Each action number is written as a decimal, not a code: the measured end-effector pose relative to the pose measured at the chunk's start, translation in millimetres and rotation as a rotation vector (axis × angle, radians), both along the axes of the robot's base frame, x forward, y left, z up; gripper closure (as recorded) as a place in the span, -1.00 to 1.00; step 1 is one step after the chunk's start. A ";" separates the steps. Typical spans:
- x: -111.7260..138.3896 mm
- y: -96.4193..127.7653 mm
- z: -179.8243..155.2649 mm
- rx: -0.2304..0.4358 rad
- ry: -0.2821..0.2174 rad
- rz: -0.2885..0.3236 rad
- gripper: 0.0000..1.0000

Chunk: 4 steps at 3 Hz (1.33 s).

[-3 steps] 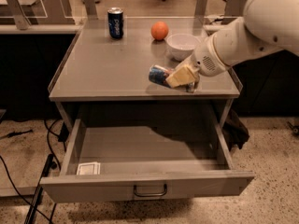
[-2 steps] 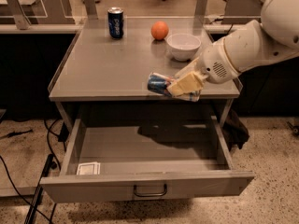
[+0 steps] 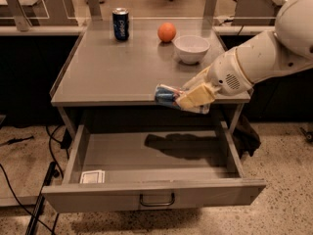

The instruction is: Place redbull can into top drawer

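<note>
The redbull can is a slim blue-and-silver can held on its side in my gripper. The cream fingers are shut around it. The can hangs at the front edge of the table top, above the open top drawer. The drawer is a wide grey metal one, pulled fully out, with a small bar handle at the front centre. My white arm reaches in from the right.
On the grey table top stand a dark blue Pepsi can, an orange and a white bowl. A small white card lies in the drawer's front left corner. Black cables run on the floor at left.
My gripper has carried the redbull can forward, from over the table top to the table's front edge above the drawer.
</note>
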State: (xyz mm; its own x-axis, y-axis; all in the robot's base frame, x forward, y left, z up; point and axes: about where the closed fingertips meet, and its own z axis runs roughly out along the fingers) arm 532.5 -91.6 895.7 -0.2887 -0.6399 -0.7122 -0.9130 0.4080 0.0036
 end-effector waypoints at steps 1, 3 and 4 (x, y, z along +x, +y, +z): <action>-15.2 1.2 -23.1 0.026 -0.008 0.056 1.00; -30.9 19.3 -102.1 0.096 -0.050 0.197 1.00; -33.1 18.4 -109.4 0.085 -0.064 0.213 1.00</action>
State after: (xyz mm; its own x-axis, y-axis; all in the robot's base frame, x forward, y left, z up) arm 499.4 -73.2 786.3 -0.1057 -0.6186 -0.7786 -0.9779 0.2065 -0.0314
